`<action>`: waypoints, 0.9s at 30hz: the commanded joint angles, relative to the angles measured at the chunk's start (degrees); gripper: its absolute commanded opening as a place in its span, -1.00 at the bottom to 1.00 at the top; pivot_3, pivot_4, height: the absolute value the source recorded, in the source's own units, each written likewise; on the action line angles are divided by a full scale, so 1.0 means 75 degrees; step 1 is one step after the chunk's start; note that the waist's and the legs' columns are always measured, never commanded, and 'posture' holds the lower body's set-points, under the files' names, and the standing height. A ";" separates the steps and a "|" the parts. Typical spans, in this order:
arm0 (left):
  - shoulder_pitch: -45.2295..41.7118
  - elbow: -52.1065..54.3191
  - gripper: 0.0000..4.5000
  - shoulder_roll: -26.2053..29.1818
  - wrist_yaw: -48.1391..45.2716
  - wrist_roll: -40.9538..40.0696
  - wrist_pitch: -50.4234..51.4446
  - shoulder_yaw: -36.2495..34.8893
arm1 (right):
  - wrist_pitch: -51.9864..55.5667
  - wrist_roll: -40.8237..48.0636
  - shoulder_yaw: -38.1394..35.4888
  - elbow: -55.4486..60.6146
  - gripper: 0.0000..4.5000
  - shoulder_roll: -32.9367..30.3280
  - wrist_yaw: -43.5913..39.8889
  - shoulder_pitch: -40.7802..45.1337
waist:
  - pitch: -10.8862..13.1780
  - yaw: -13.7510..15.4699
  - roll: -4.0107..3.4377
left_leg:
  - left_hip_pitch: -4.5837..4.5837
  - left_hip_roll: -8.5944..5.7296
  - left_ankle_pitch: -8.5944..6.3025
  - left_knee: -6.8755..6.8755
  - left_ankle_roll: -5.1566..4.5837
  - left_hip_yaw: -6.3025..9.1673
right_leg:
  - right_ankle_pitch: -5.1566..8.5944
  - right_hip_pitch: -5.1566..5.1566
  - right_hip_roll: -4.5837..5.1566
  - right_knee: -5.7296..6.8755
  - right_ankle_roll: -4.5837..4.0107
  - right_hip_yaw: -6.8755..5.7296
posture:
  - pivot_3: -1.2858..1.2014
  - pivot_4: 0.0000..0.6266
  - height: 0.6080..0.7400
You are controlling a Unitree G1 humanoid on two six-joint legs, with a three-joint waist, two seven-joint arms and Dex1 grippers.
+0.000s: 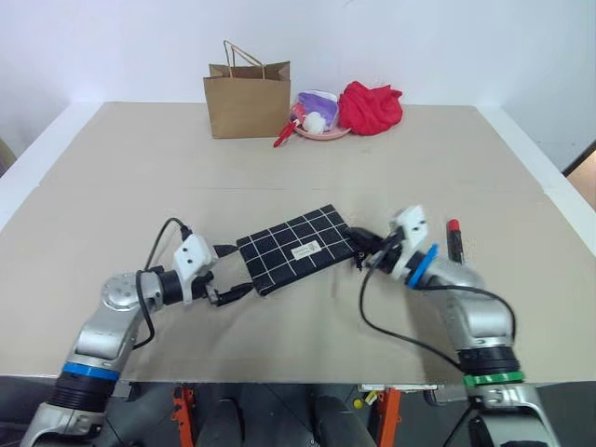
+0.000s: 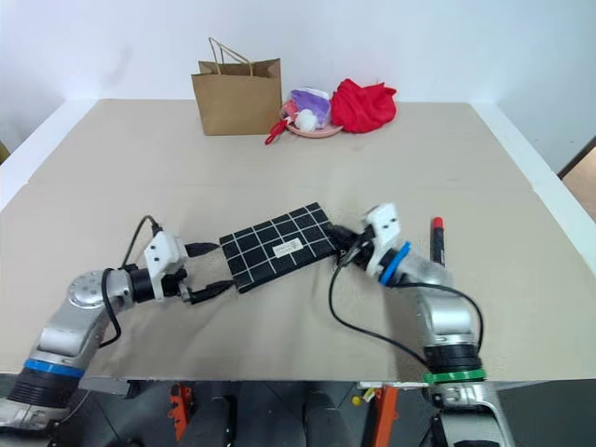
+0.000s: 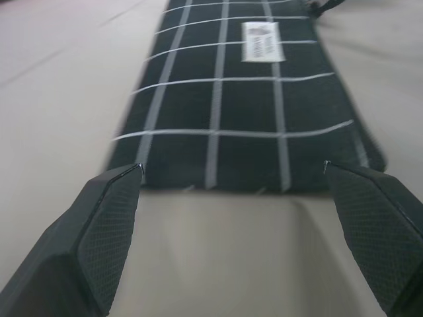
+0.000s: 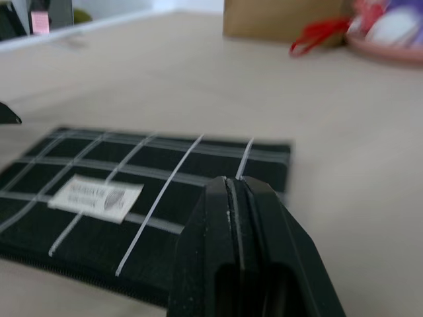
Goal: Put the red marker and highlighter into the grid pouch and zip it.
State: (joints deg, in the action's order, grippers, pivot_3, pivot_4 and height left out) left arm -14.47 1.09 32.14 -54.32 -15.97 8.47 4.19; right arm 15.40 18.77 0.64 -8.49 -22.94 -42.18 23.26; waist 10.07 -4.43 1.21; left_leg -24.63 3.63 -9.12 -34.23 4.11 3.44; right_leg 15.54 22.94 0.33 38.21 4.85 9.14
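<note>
Nearest us, both grippers flank the pouch [image 1: 296,249], which lies flat mid-table. We find the left gripper [image 1: 231,272] spread wide at the pouch's near-left end, not touching it. The right gripper [image 1: 358,248] is clenched at the opposite end, apparently on the zipper pull, though we cannot confirm a hold. We judge pouch opening is in hand; next, steady the left end and draw the zipper. Marker [image 1: 454,239] lies beside the right arm, still outside. Bag [image 1: 248,99] stands at the far edge.

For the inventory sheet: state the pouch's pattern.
The grid pouch is black with white grid lines, clearest in the left wrist view.
</note>
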 commanded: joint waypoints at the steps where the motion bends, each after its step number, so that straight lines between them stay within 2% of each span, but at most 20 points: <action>1: 0.0025 0.0366 1.00 0.0009 -0.0010 0.0033 -0.0153 -0.0012 | -0.0375 -0.0466 0.0129 -0.0324 -0.99 0.0078 0.0239 0.0030 | 0.0001 -0.0001 -0.0001 | 0.0000 0.0000 0.0000 -0.0001 0.0000 0.0000 | 0.0000 0.0001 0.0000 0.0001 0.0001 0.0000 | 0.03 -0.52 1.00; 7: 0.0059 0.0431 1.00 0.0087 -0.0108 0.0170 -0.0327 0.0093 | -0.0700 -0.0966 0.0217 -0.0830 -0.99 -0.0024 0.0349 -0.0063 | -0.0001 0.0004 0.0002 | 0.0027 0.0000 0.0003 -0.0015 0.0002 0.0001 | 0.0002 -0.0036 0.0001 0.0000 0.0026 -0.0001 | 0.03 -0.52 1.00; 10: 0.0031 0.0344 1.00 0.0182 -0.0190 0.0426 -0.0853 0.0128 | -0.0729 -0.0982 0.0154 -0.0858 -0.99 -0.0021 0.0356 0.0000 | -0.0002 0.0009 0.0001 | 0.0042 0.0000 0.0004 -0.0022 0.0003 0.0001 | 0.0012 -0.0060 0.0001 -0.0003 0.0009 0.0000 | 0.03 -0.52 1.00; 13: -0.0256 -0.0173 1.00 0.0557 -0.0620 0.1270 -0.2165 0.0591 | -0.0763 -0.0990 0.0163 -0.0885 -0.99 0.0017 0.0350 0.0162 | -0.0002 0.0008 0.0002 | 0.0050 -0.0001 0.0004 -0.0025 0.0003 0.0001 | 0.0018 -0.0071 0.0003 -0.0005 -0.0005 0.0000 | 0.03 -0.52 1.00; 17: -0.0439 -0.0522 1.00 0.0764 -0.1195 0.1332 -0.2514 0.0920 | -0.0831 -0.1040 0.0171 -0.0900 -0.99 0.0066 0.0377 0.0218 | -0.0002 -0.0004 0.0001 | 0.0053 0.0000 0.0005 -0.0023 0.0003 -0.0001 | 0.0015 -0.0068 0.0002 -0.0006 -0.0010 0.0001 | 0.03 -0.52 1.00; 21: -0.0824 -0.1338 1.00 0.0598 -0.0918 0.1808 -0.3254 0.1046 | -0.0868 -0.1053 0.0163 -0.0876 -0.99 0.0086 0.0400 0.0200 | -0.0004 -0.0007 -0.0002 | 0.0052 0.0000 0.0005 -0.0020 0.0003 -0.0001 | 0.0018 -0.0070 0.0002 -0.0005 -0.0006 0.0001 | 0.03 -0.52 1.00; 27: -0.1418 -0.1993 1.00 -0.0017 -0.0529 0.1907 -0.3661 0.1068 | -0.0892 -0.1010 0.0115 -0.0729 -0.99 0.0076 0.0404 0.0115 | -0.0005 0.0004 -0.0003 | 0.0053 -0.0001 0.0011 -0.0026 -0.0006 0.0001 | 0.0009 -0.0073 0.0002 -0.0005 -0.0003 0.0001 | 0.03 -0.52 1.00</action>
State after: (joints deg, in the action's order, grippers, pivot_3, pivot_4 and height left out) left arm -24.07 -12.88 32.16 -59.12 -2.68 -17.78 11.90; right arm 8.64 11.48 2.21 -14.68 -22.10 -39.50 24.68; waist 10.04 -4.40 1.19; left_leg -24.24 3.63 -9.04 -34.41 4.07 3.44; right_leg 15.61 22.40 0.34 38.17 4.83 9.14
